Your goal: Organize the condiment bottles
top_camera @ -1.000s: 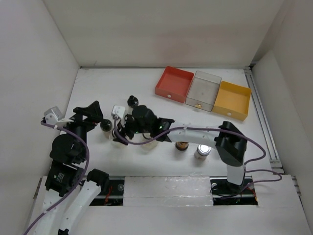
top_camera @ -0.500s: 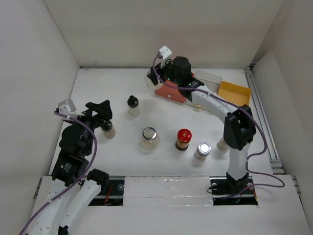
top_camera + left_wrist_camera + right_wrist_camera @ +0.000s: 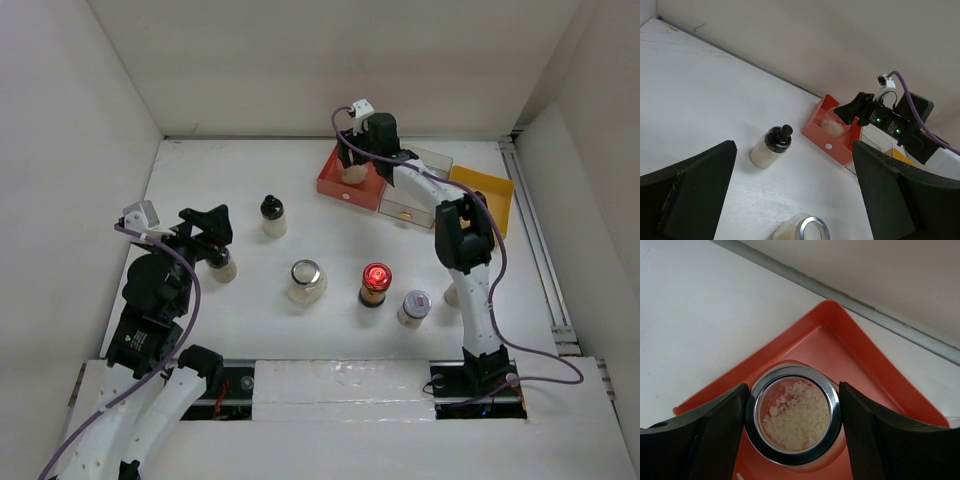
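Right wrist view: right jaws grip a silver-rimmed jar point(image 3: 794, 421) of pale granules, one finger pressed on each side. The jar is between them, inside the red tray point(image 3: 860, 365) near its middle. Can't tell if its base is down on the tray floor or just above it.

Top view: left jaws are wide with nothing in them, high over the desk point(image 3: 300, 180) on the left side. A dark-capped bottle point(image 3: 222, 265) stands just beside them on the near side. A black-capped bottle point(image 3: 272, 216) is ahead of them, apart and untouched; the left wrist view shows it framed between the open fingers but well forward.

On the desk, well apart from the right jaws and nearer the arm bases:
- silver-lidded jar point(image 3: 307, 281)
- red-capped jar point(image 3: 375, 284)
- small silver-capped jar point(image 3: 414, 306)
- a pale thing point(image 3: 452, 294) half hidden behind the right arm, maybe another bottle, can't tell

The clear tray point(image 3: 405, 208) and yellow tray point(image 3: 480, 195) sit to the right of the right jaws, and no bottle is visible in either.

Progress looks early. One jar has reached a tray but is not yet released, and at least five bottles are loose on the desk. What's left is to let go of this jar and then sort the rest. Which tray each one goes to is not clear from the views.
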